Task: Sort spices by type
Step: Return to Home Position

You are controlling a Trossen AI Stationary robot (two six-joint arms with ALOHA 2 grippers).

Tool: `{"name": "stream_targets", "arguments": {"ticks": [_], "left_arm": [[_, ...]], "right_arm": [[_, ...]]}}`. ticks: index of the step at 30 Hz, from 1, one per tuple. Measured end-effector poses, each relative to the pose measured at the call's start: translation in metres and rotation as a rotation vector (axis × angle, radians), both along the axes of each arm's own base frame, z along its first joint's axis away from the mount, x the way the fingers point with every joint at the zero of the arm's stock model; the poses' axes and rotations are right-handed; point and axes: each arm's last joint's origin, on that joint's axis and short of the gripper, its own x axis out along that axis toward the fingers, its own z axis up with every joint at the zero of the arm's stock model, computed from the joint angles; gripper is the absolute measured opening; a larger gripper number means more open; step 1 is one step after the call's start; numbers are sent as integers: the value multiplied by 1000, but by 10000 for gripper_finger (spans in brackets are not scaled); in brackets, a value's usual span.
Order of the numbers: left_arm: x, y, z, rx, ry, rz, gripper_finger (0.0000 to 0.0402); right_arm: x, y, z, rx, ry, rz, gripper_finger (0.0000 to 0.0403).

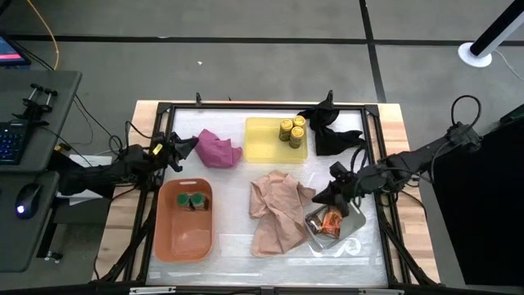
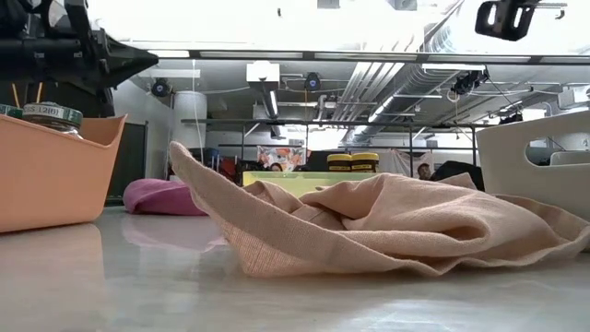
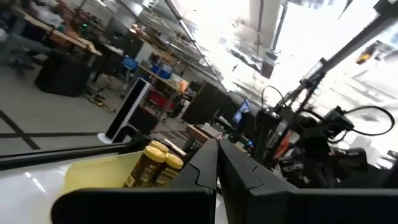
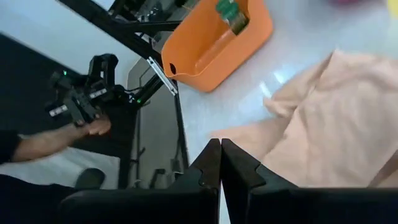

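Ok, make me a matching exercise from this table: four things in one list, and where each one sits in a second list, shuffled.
Things
1. yellow-lid jars
2. green-lid jars
3. orange packets
4. pink cloth

Places
A. in the orange bin
B. straight on the table
C. in the yellow tray
D. in the grey bin

Pairs: 1-C, 2-A, 3-D, 4-B
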Motion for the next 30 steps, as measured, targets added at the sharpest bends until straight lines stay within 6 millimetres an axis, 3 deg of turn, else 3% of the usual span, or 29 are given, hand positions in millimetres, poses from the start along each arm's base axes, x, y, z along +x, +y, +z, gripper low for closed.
{"name": "stream_targets", "arguments": {"ticks": [7, 11, 18, 30], "left_arm": [[0, 0, 0, -7, -1, 17, 0], [0, 0, 0, -6, -1, 18, 0], [0, 0, 0, -6, -2, 17, 0], [0, 0, 0, -6, -2, 19, 0]], "right_arm": [[-25, -26, -25, -156, -54, 116, 0], [-46, -45, -45, -187, -202, 163, 0], [-66, -70, -72, -261, -503, 12, 0], [-71, -75, -107, -324, -608, -1, 0]]}}
